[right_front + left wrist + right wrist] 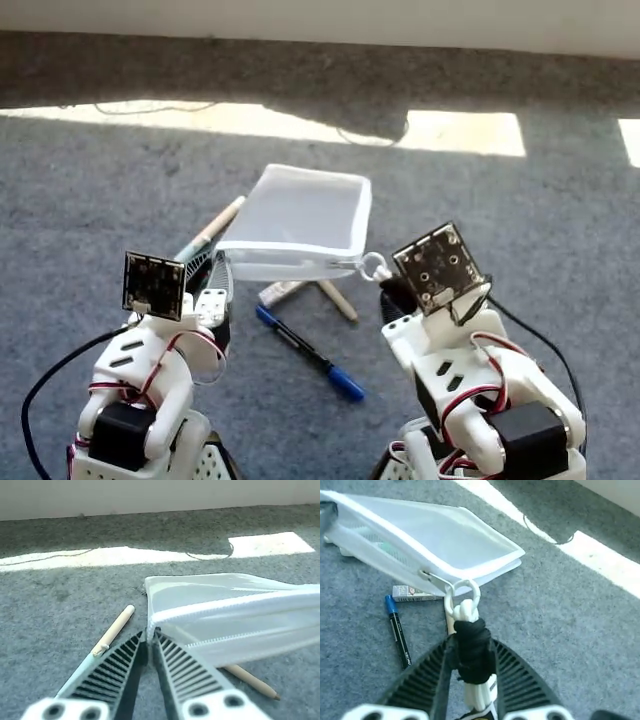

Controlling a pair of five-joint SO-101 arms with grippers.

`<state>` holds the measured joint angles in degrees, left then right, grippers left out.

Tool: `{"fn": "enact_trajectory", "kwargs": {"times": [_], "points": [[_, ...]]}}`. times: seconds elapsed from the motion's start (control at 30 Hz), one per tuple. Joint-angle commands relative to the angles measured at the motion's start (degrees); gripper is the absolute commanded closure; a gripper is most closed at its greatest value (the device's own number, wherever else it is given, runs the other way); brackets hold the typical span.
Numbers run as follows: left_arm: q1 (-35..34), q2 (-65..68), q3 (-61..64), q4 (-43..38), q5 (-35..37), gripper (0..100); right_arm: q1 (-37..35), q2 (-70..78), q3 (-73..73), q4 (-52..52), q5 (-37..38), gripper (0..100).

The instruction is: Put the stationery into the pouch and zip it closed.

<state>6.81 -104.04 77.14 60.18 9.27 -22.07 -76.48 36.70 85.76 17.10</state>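
White plastic pouch (300, 222) spans btw your two arms, zip edge running arm to arm. Left gripper (149, 636) is pinched on its corner, right gripper (471, 642) clamped on the pull cord (465, 612). Blue pen (305, 350) & eraser (280, 292) lie outside on the carpet (520, 230), btw the arms.

Translucent smooth plastic pouch (300, 215), rough grey carpet (530, 220), matt wooden pencil (247, 678), glossy plastic pen (399, 635)

Blue pen (305, 352), pencil (338, 300) on grey carpet (560, 230)
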Motion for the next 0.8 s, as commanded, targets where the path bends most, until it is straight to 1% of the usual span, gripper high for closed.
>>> {"fn": "enact_trajectory", "kwargs": {"times": [0.0, 0.07, 0.13, 0.2, 0.3, 0.43, 0.63, 0.77], "points": [[0.7, -0.2, -3.0, 0.7, -0.6, 99, 1.6, -0.8, -0.9, 0.1, -0.9, 99.3], [2.5, -0.2, -2.9, 0.7, -0.6, 96, 1.5, -0.8, -1.0, 0.1, -0.9, 99.3], [3.6, -0.2, -2.9, 0.7, -0.4, 91, 1.1, -0.8, -1.1, 0.1, -0.8, 99.3], [3.7, -0.1, -2.1, 0.7, -0.3, 87, -1.1, -0.8, -1.4, 0.1, -0.7, 99.3], [3.5, -0.1, -0.8, 0.7, -0.3, 83, -4.9, -0.8, -1.5, 0.1, -0.7, 99.3], [3.6, -0.1, -0.4, 0.4, -0.3, 83, -7.7, -0.8, -1.5, 0.4, -0.6, 99.3], [4.0, -0.1, -0.4, 0.4, -0.3, 83, -12.9, -0.8, -1.5, 3.8, -0.5, 99.3], [8.9, -0.1, -0.4, 0.6, -0.4, 83, -13.1, -0.8, -1.2, 3.8, -0.4, 99.3]]}}
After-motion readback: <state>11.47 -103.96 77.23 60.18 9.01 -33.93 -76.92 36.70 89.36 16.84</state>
